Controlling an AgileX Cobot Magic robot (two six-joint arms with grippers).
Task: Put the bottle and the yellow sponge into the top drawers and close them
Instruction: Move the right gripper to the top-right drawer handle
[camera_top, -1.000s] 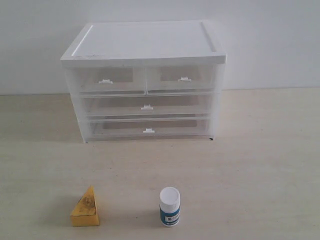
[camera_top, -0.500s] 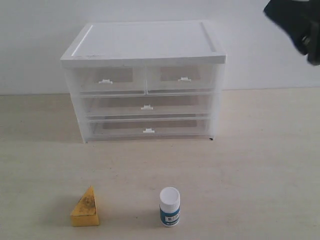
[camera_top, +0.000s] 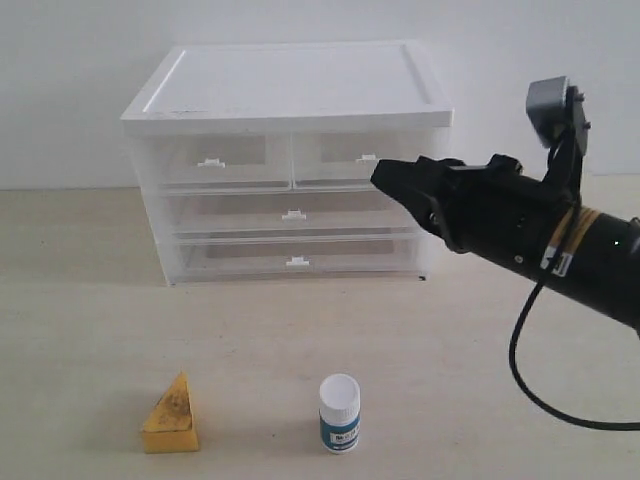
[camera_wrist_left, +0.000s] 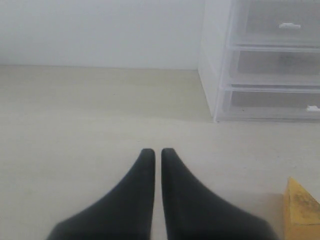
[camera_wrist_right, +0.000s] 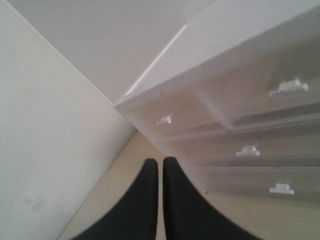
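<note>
Two top drawers (camera_top: 225, 160): I see both pushed in flush, side by side under the white lid of the cabinet (camera_top: 290, 85).
bottle (camera_top: 340, 412): upright on the table (camera_top: 100, 300), out in front of the cabinet and well apart from it.
yellow sponge (camera_top: 172, 414): standing on the table left of the bottle, not touching it.
right gripper (camera_top: 381, 176): jaws pressed together, empty, tip in the air near the right top drawer's handle.
left gripper (camera_wrist_left: 157, 152): jaws pressed together, nothing between them, well above the table.
</note>
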